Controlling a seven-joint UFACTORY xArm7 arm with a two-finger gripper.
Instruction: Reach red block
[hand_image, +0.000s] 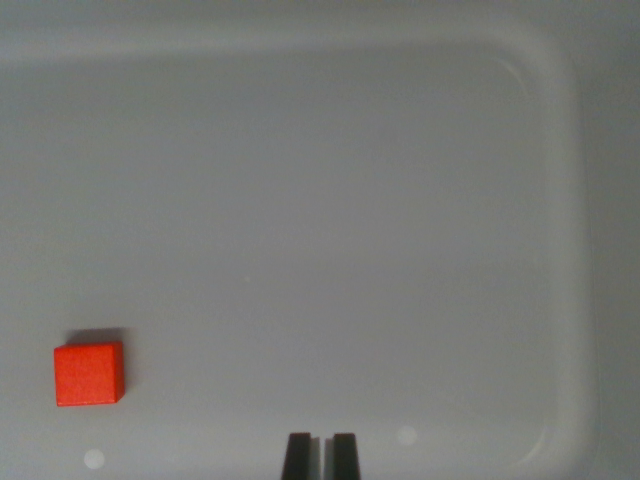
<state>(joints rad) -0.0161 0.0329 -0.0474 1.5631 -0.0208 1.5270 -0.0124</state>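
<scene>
A pale grey-white tray (560, 250) is filling almost the whole wrist view. Its raised rim is running along the top of the picture, curving round a rounded corner at the wrist view's upper right, and then coming down the wrist view's right side towards the bottom. The flat floor of the tray is spreading out smooth and bare across the middle, with only a few faint pale spots showing near its bottom edge.

The red block (89, 373) is sitting on the tray floor near the wrist view's lower left, close to the left border of the picture and well apart from the rim on the right. It is lying flat, its top face turned to the camera, and it is casting a narrow shadow along its upper side.

The gripper (321, 458) is peeking in at the bottom edge of the picture, just right of centre. Only the two dark fingertips (298, 456) are showing, standing side by side with a thin sliver of light between them, so the fingers are sitting nearly closed and holding nothing. The gripper is hanging well apart from the red block, which is lying off to the wrist view's left of it.
</scene>
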